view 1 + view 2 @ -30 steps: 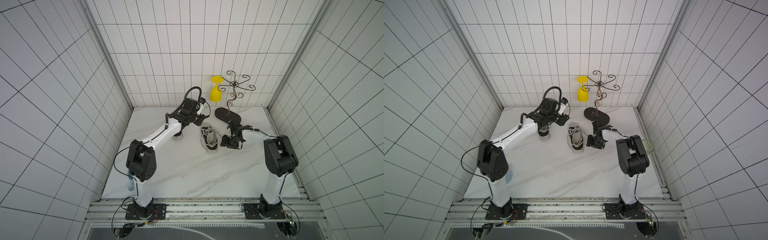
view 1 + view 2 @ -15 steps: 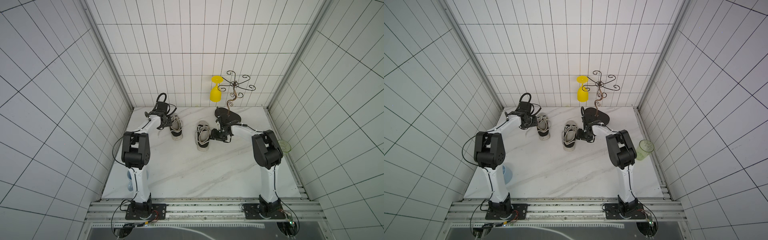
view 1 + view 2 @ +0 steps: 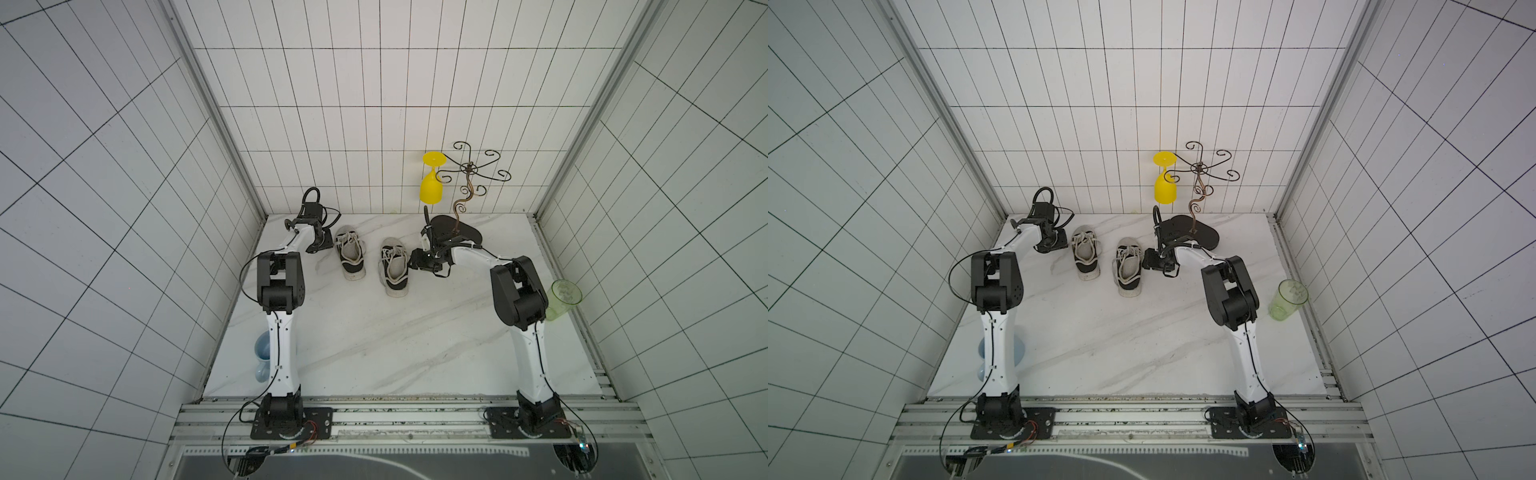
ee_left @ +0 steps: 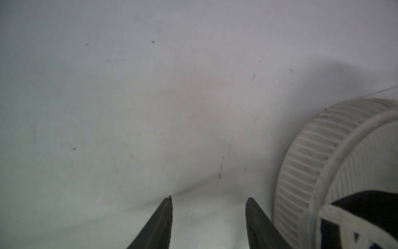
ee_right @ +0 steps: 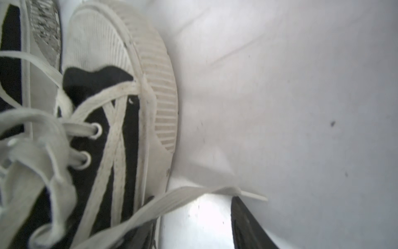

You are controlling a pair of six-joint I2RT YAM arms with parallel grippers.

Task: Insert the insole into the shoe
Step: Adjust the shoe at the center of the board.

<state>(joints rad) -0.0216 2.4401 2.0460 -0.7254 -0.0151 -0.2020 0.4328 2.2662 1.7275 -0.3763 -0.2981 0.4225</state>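
Landmark: wire stand [image 3: 469, 178], on its black base [image 3: 465, 235].

1. near shoe [image 3: 392, 266]: just beside the stand's base. Its long axis runs with the toe cap at the stand's end and the heel away from it.
2. far shoe [image 3: 351, 255]: one place further from the stand, lying parallel.
3. insole: none lies loose. A pale footbed [image 3: 394, 274] shows in the near shoe's mouth, but you cannot tell whether it is seated.
4. right gripper [image 3: 417, 262]: between the stand's base and the near shoe, at its laced flank. Its jaws are parted and only a lace end [image 5: 193, 194] crosses the gap; nothing is grasped.
5. left gripper [image 4: 209, 204]: beyond the far shoe from the stand, beside its toe cap, jaws parted and empty.

Judgement: your right arm is nearer the near shoe, so approach across its short axis.
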